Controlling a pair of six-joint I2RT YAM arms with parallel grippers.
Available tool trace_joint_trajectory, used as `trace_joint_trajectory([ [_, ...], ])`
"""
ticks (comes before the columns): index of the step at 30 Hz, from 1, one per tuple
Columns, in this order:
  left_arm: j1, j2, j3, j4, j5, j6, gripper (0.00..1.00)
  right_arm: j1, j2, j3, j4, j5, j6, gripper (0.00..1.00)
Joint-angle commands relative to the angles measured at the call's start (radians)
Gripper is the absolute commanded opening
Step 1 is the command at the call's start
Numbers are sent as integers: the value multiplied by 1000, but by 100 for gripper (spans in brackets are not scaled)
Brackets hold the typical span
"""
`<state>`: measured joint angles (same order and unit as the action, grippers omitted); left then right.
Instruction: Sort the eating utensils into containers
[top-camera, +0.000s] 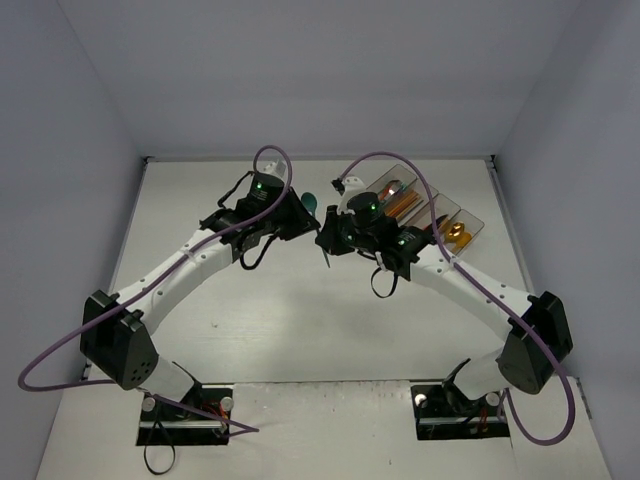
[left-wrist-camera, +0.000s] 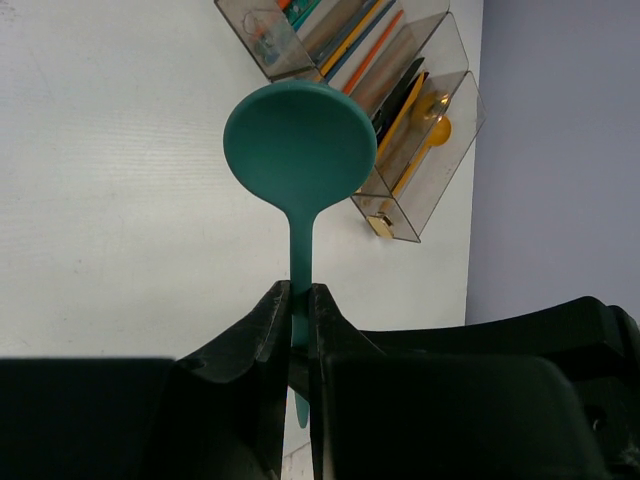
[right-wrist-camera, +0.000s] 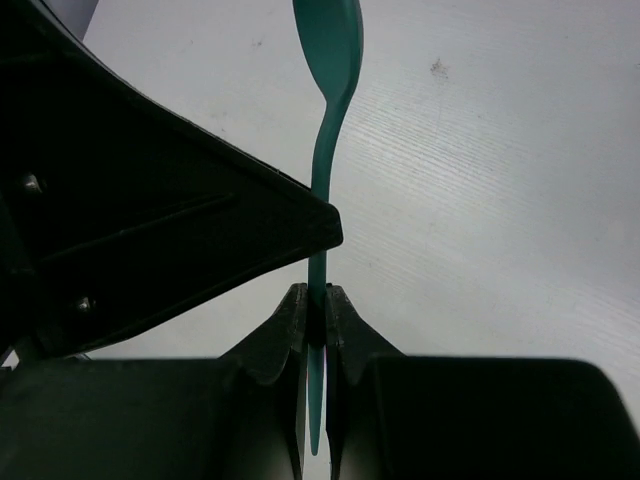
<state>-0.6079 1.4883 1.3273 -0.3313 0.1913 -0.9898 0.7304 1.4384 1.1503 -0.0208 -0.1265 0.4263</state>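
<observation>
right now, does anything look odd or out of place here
The teal spoon is pinched by both arms at once: the left fingers are shut on its handle, and the right fingers grip the same handle nearer its tip. The bins also sit at a slant on the table.

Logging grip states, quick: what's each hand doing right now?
Left hand: closed, holding the teal spoon by its handle.
Right hand: closed on the same teal spoon's handle.
</observation>
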Motion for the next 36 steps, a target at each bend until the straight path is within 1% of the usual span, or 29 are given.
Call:
trace_joint_trajectory([
  [1,-6,-76,-5,89,-1,-17,0,9,-2,35,74,34,11,0],
  [5,-6,-82,-5,92,2,11,1,9,-17,14,76,42,23,0],
  [6,-7,-85,-4,88,-2,23,6,9,-26,6,76,52,26,0],
  [7,-7,-91,-3,82,-11,35,18,8,-34,-3,75,64,27,0],
  [8,-7,-98,-4,74,-23,47,32,7,-41,-12,73,76,29,0],
  [9,-7,-113,-8,56,-37,63,44,6,-50,-20,73,86,31,0],
  [10,-7,-119,-8,31,-60,87,59,0,-59,-31,73,97,40,0],
  [11,-6,-133,-5,7,-86,112,69,-6,-67,-42,72,106,49,0],
  [12,-4,-150,0,-18,-112,138,76,-13,-75,-54,70,116,57,0],
  [14,-4,-185,15,-91,-200,210,84,-43,-94,-84,63,139,87,0],
  [17,-3,-247,14,-169,-336,345,92,-110,-135,-135,33,196,131,0],
  [19,2,-326,-13,-204,-457,401,97,-202,-167,-157,19,215,169,0],
  [23,18,-466,-120,-239,-589,514,98,-340,-206,-193,-50,246,196,0],
  [25,36,-543,-181,-266,-650,562,97,-452,-220,-212,-68,237,213,0],
  [26,44,-595,-207,-277,-669,590,97,-515,-222,-219,-71,231,223,0],
  [30,91,-732,-302,-328,-727,640,98,-642,-184,-239,-70,191,241,0],
  [32,106,-802,-357,-338,-732,662,97,-671,-135,-232,-68,180,238,0],
  [36,135,-878,-435,-354,-743,666,97,-723,-31,-204,-53,147,226,0],
])
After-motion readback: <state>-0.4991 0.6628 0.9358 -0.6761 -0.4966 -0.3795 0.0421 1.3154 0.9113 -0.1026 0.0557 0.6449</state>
